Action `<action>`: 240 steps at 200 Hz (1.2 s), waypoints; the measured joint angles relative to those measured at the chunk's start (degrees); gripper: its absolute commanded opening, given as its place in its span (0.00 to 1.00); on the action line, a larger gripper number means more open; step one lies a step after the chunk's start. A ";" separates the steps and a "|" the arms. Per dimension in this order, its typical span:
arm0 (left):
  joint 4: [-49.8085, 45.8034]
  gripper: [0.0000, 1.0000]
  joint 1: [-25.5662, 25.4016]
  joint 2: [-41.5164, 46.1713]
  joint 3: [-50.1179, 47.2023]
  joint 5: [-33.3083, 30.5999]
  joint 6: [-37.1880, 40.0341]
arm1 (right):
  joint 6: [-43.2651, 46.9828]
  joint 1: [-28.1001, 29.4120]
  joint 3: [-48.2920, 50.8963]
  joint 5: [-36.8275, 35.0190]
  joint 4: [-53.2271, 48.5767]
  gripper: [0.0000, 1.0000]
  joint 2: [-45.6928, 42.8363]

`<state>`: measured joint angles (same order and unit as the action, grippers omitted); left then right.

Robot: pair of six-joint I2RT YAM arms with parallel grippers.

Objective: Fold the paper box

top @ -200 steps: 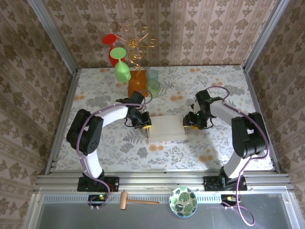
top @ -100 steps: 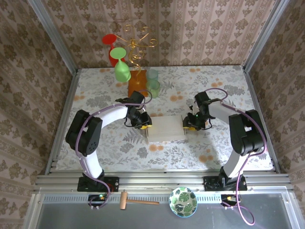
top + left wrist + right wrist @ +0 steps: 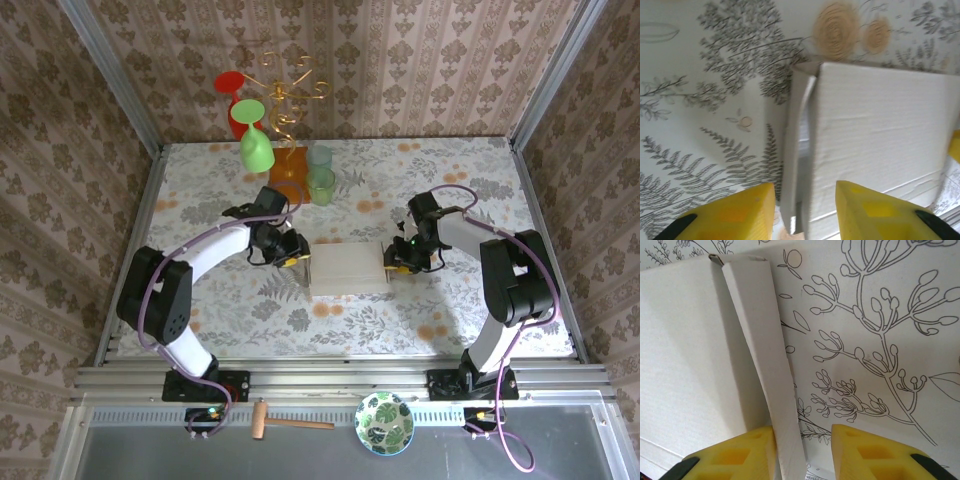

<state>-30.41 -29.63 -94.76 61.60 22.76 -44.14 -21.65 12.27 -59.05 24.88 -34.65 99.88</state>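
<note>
Left gripper (image 3: 292,257) stood at centre-left of the overhead frame, just beside the left end of the paper box (image 3: 348,268). In the left wrist view its yellow fingers (image 3: 735,212) were parted at the bottom edge. The box's left end flap (image 3: 794,150) lay in the gap, clamped by neither. The box lay flat at mid-frame on the floral table (image 3: 200,200). Right gripper (image 3: 397,258) met the box's right end, its jaws likewise apart. The right end flap (image 3: 767,350) stood between them, close against the finger (image 3: 732,455) at lower left.
</note>
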 measured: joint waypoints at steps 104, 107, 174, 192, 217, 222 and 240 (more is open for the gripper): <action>14.27 0.41 -1.79 -4.20 -7.37 4.63 -3.45 | -0.66 -0.02 0.00 0.02 -0.04 0.33 0.00; 14.67 0.41 -1.79 -4.20 -7.54 4.76 -3.76 | -0.66 -0.02 0.00 0.02 -0.04 0.33 0.00; 19.45 0.10 -1.68 -4.61 -8.83 6.73 -5.62 | -0.37 -0.31 -0.68 0.13 -1.33 0.38 -0.02; 19.82 0.06 -1.36 -4.50 -9.22 7.13 -5.49 | 0.28 -0.52 -2.16 0.48 -2.27 0.41 -0.20; 20.00 0.00 -0.92 -4.50 -9.51 7.54 -5.31 | 0.68 -0.96 -4.00 1.81 -3.06 0.45 -1.75; 20.00 0.00 -0.87 -4.48 -9.55 7.63 -5.20 | 0.72 -1.05 -4.22 2.36 -3.04 0.47 -2.21; 20.46 0.00 -0.39 -4.37 -10.05 8.15 -4.90 | 1.18 -1.55 -4.39 4.61 -2.80 0.50 -3.76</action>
<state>-9.96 -30.02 -99.13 51.55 30.92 -49.04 -20.47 10.72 -63.44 29.50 -37.45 96.12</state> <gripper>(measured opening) 0.081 0.483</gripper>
